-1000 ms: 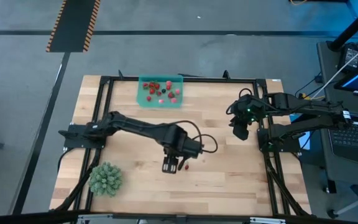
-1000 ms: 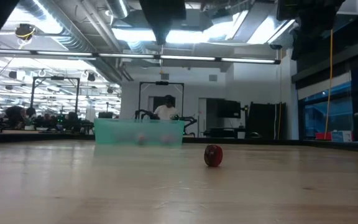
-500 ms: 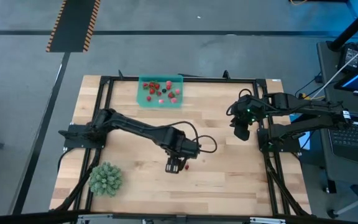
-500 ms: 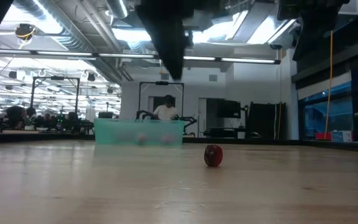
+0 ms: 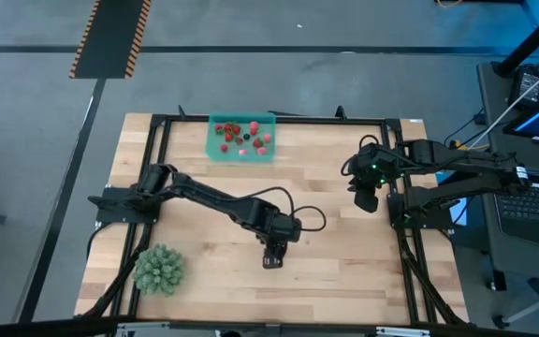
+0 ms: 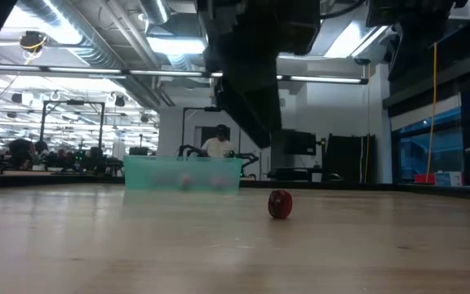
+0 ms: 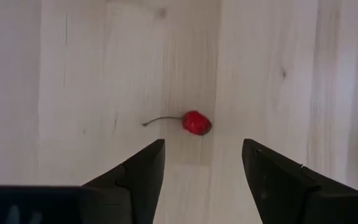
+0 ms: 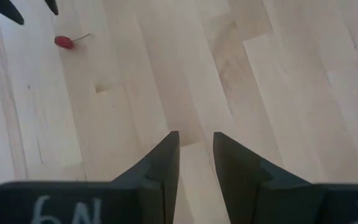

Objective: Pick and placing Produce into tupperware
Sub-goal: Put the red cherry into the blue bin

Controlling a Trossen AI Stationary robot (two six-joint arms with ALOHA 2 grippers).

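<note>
One small red fruit with a thin stem (image 7: 196, 122) lies on the wooden table; it also shows in the low view (image 6: 280, 204) and far off in the right wrist view (image 8: 64, 42). My left gripper (image 7: 204, 146) hovers open above it, pointing down, with a finger on either side and touching nothing; in the high view the gripper (image 5: 272, 258) hides the fruit. The teal tupperware (image 5: 241, 139) stands by the table's far edge with several red and pink fruits inside. My right gripper (image 5: 362, 197) waits above the table's right side, its fingers (image 8: 166, 155) a narrow gap apart.
A spiky green ball (image 5: 159, 269) sits at the near left corner. A black frame (image 5: 157, 131) borders the table top. Bare wood lies between the fruit and the tupperware (image 6: 182, 173). People and equipment show in the room beyond the far edge.
My left gripper has moved a little toward the table's right and near edges and has come down, so that it now stands over the red fruit and hides it from above. The fruit has stayed where it was.
</note>
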